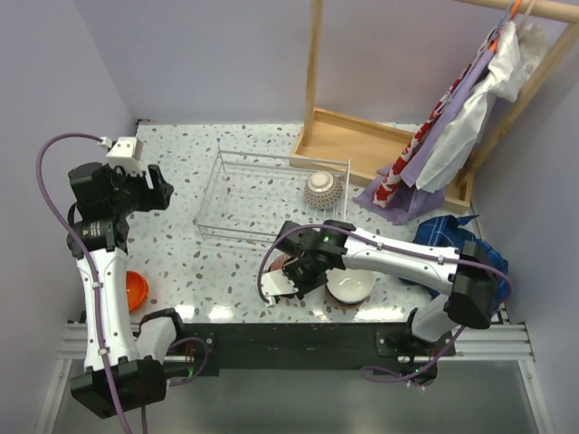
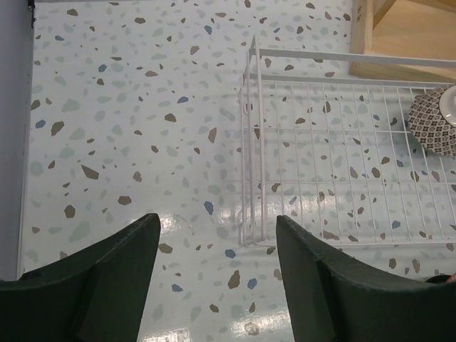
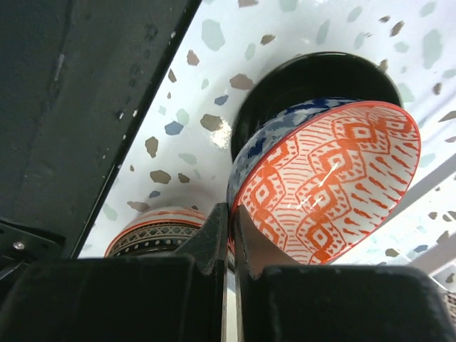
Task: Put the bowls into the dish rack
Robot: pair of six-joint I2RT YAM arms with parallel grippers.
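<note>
My right gripper is shut on the rim of a red-patterned bowl, which is tilted on edge with its blue-patterned outside against a dark bowl. A banded bowl sits just left of the fingers. From above, the right gripper is low near the table's front edge, beside a pale bowl. The wire dish rack stands mid-table with a brown-patterned bowl at its right end. An orange bowl sits at the front left. My left gripper hangs open and empty above the table, left of the rack.
A wooden frame with hanging clothes stands at the back right. A blue cloth lies by the right arm. The black base rail runs along the near edge, close under the right gripper.
</note>
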